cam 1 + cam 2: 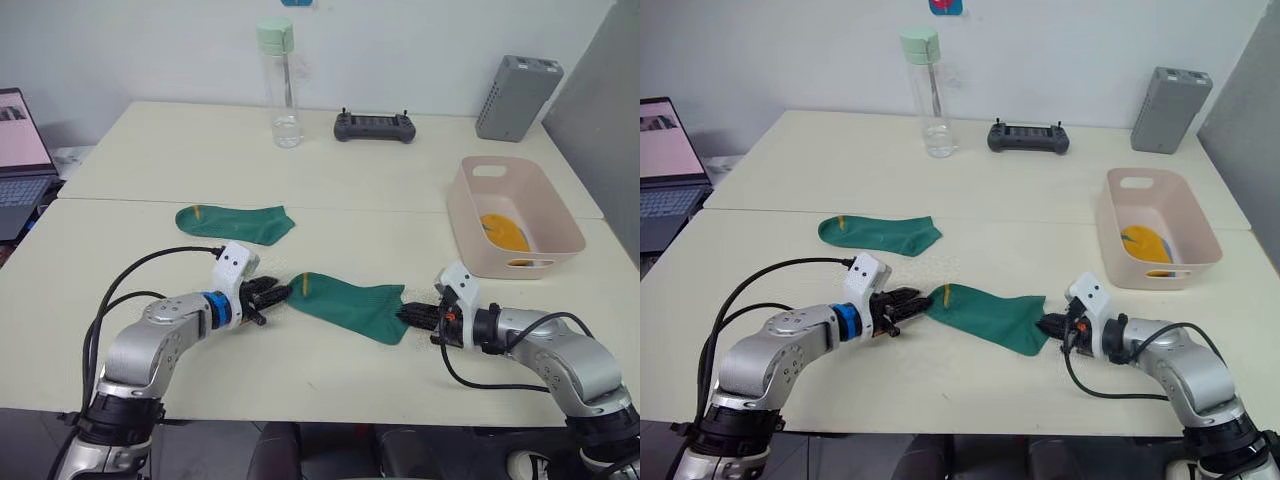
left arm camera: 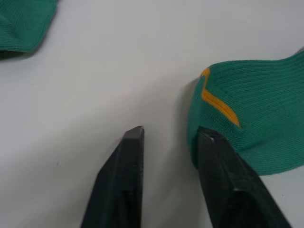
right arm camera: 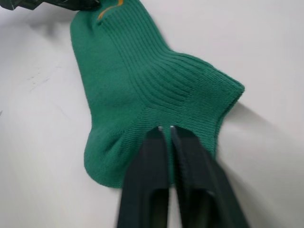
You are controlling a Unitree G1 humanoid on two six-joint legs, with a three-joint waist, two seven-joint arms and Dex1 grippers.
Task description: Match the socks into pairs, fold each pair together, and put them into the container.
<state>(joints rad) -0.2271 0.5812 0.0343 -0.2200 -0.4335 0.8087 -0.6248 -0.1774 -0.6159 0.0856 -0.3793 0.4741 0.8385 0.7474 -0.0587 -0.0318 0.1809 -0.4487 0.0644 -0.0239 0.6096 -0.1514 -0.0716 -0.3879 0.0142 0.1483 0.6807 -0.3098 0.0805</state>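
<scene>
Left eye view: near green sock (image 1: 350, 303) flat on table (image 1: 300, 370) between both grippers; 2nd green sock (image 1: 236, 222) farther back. Pink tub (image 1: 512, 215) at right, yellow sock (image 1: 503, 233) inside.
Left wrist view: left gripper (image 2: 168, 137) fingers apart, one touching sock's yellow-marked end.
Right wrist view: right gripper (image 3: 166, 129) pinched onto near sock's ribbed edge.

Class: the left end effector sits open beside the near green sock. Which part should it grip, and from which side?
Grip the marked end of the near sock, coming from the robot's left. That end lies flat beside the open left end effector, one finger already at its edge, while the right end effector pinches the opposite end.
</scene>
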